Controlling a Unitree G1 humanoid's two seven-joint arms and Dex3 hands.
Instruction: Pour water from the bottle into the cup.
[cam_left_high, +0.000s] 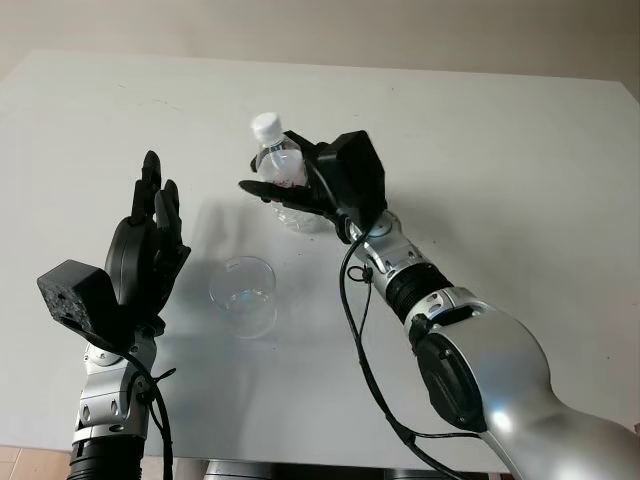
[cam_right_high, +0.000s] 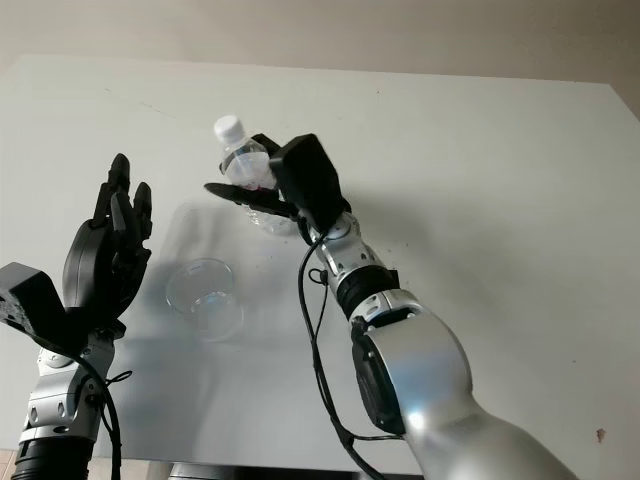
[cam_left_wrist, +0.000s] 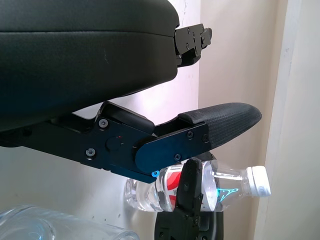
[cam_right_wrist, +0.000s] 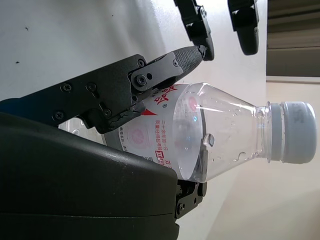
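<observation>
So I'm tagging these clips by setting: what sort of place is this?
Probably a lab or test room rather than a kitchen: a plain white table against a bare wall, holding just a clear cup, while the right robot hand grips a capped water bottle and the left robot hand is raised, open.

Before you, the wide white table spreads toward the far wall. Your clear plastic cup stands on it near the front edge, left of centre. Behind the cup and a little to its right, your right hand grips the clear plastic water bottle with the white cap, cap uppermost and leaning slightly left, its base close to the tabletop. Your left hand is raised, open, just left of the cup.
</observation>
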